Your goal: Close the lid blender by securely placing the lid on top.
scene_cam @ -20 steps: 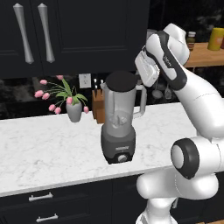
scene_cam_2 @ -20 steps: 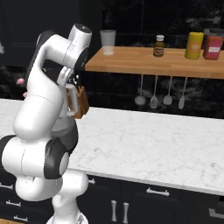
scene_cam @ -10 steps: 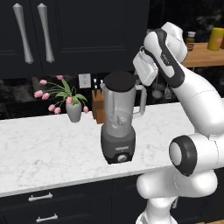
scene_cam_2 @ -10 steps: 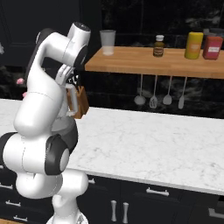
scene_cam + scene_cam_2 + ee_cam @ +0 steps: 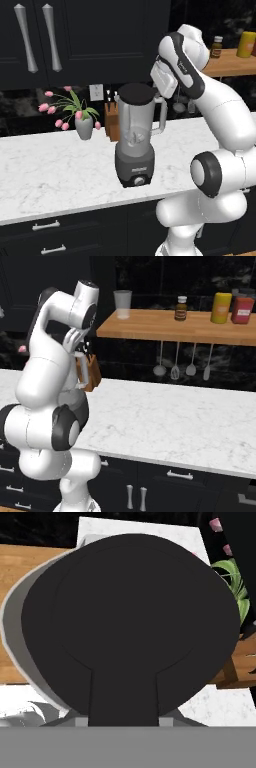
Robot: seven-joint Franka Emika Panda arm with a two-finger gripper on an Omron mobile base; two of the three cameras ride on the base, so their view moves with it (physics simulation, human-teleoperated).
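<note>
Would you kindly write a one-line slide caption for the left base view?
Black lid sits atop the blender on the marble counter, white arm beside it, near pink flowers and a knife block.

I'm counting one blender (image 5: 135,140), one lid (image 5: 136,93), one flower vase (image 5: 84,128), one knife block (image 5: 112,124), four hanging utensils (image 5: 182,370), and four shelf containers (image 5: 181,308).

The blender (image 5: 135,145) stands on the counter (image 5: 55,175), near its front edge. The lid (image 5: 135,93) lies on top of the jar. Behind the blender, at its left, is the knife block (image 5: 112,123) by the wall. Further left stands a vase with flowers (image 5: 82,120). The arm's hand (image 5: 167,80) is just to the right of the lid, above the jar handle (image 5: 161,116). On the shelf (image 5: 175,328) at the right stand a cup (image 5: 122,304), a bottle (image 5: 181,308) and two tins (image 5: 231,308), with utensils (image 5: 182,363) hanging under it
</note>
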